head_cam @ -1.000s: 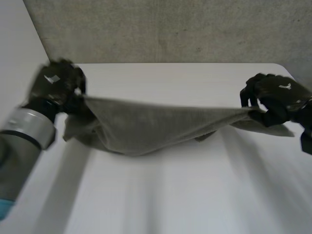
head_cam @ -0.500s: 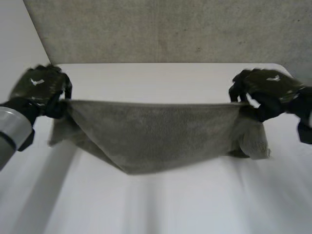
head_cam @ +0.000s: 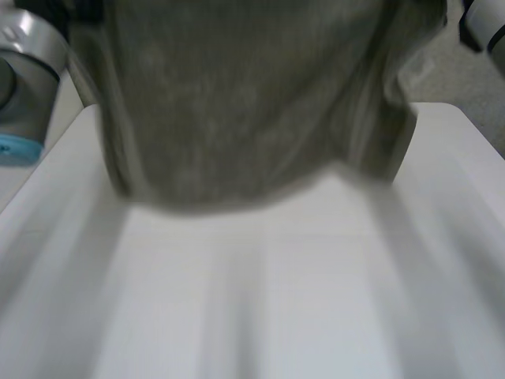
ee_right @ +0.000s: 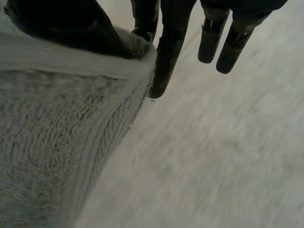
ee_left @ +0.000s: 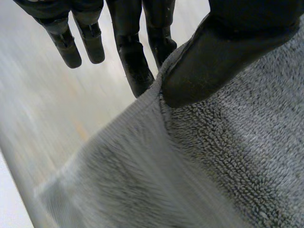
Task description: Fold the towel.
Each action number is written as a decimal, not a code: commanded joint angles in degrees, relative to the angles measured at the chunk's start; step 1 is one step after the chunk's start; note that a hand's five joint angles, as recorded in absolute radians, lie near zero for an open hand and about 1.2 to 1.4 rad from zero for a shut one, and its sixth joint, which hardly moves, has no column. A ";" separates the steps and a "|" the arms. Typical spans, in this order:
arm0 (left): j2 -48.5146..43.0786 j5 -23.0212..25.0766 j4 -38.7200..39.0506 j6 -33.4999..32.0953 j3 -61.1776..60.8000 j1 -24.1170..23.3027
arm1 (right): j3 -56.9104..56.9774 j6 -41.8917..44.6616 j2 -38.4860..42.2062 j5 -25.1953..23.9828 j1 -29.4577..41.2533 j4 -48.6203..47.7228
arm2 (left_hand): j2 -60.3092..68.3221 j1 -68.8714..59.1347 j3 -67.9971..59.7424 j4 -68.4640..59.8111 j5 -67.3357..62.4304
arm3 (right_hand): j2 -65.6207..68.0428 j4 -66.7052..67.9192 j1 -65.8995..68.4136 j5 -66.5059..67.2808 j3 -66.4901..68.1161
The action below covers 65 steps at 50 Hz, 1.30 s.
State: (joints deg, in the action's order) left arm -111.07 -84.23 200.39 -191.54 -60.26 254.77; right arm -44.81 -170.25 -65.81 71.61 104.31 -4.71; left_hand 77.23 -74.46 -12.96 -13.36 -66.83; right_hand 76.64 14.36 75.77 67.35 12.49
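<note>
The grey towel (head_cam: 237, 103) hangs high above the white table (head_cam: 260, 300), spread wide between the two arms, its lower edge sagging free over the table's far part. In the left wrist view my left hand (ee_left: 223, 47) pinches the towel (ee_left: 228, 161) at a top corner, thumb pressed on the cloth against a finger, the other fingers straight beside it. In the right wrist view my right hand (ee_right: 61, 28) grips the other top corner of the towel (ee_right: 52, 142) the same way, thumb on top of the hem.
My left arm (head_cam: 24, 71) stands raised at the table's left side, and my right arm (head_cam: 485, 24) is raised at the right. A grey wall (head_cam: 465, 79) stands behind the table. The hanging towel hides the table's far half.
Both hands have risen sharply with the towel, lifting it off the table until it hangs in the air. The grips on both corners have held.
</note>
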 commanded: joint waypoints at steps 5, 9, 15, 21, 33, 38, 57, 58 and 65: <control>6.13 1.44 10.20 -0.58 -13.83 2.75 | -14.25 -2.54 -4.24 -7.45 -5.08 0.93 | 2.77 -5.54 2.96 3.36 -3.17 | 3.36 -4.36 4.23 2.65 -2.49; 6.13 3.54 10.29 -1.37 -23.73 6.69 | -21.02 -0.87 -5.73 -12.19 -6.66 0.66 | 2.77 -5.54 2.96 3.36 -3.17 | 3.36 -4.36 4.23 2.65 -2.49; 6.57 11.52 10.55 -3.04 -37.44 8.28 | -34.99 7.39 -6.52 -19.40 -8.68 1.63 | 2.77 -5.54 2.96 3.36 -3.17 | 3.36 -4.36 4.23 2.65 -2.49; 6.66 14.09 9.93 -8.74 -46.69 8.90 | -47.45 15.54 -8.45 -20.72 -9.65 2.86 | 2.77 -5.54 2.96 3.36 -3.17 | 3.36 -4.36 4.23 2.65 -2.49; 6.48 14.36 7.21 -12.89 -54.00 9.52 | -59.78 21.89 -9.42 -20.02 -11.93 2.51 | 2.77 -5.54 2.96 3.36 -3.17 | 3.36 -4.36 4.23 2.65 -2.49; 6.40 14.00 7.12 -12.98 -54.09 10.48 | -59.78 21.63 -9.42 -18.70 -13.16 2.68 | 2.77 -5.54 2.96 3.36 -3.17 | 3.36 -4.36 4.23 2.65 -2.49; 6.48 14.00 7.03 -12.36 -54.18 12.15 | -60.66 18.90 -8.72 -9.56 -15.71 1.37 | 2.77 -5.54 2.96 3.36 -3.17 | -7.17 -4.36 -6.31 -7.89 -2.49; 6.48 14.00 7.03 -12.36 -54.18 12.15 | -60.66 18.38 -8.20 -9.56 -15.71 1.37 | 2.77 -5.54 2.96 3.36 -3.17 | -7.34 -4.36 -6.48 -8.06 -2.49; 6.31 14.00 7.03 -12.27 -54.18 12.24 | -60.66 16.88 -7.05 -9.73 -15.10 1.45 | 2.77 -5.54 2.96 3.36 -3.17 | -5.16 -4.36 -4.29 -5.87 -2.49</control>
State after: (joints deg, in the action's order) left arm -104.59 -70.23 207.42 -203.87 -114.43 266.94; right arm -105.47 -152.36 -73.55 62.18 88.80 -3.35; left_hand 77.57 -74.47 -12.97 -13.36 -67.41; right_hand 69.72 14.36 69.84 59.96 12.49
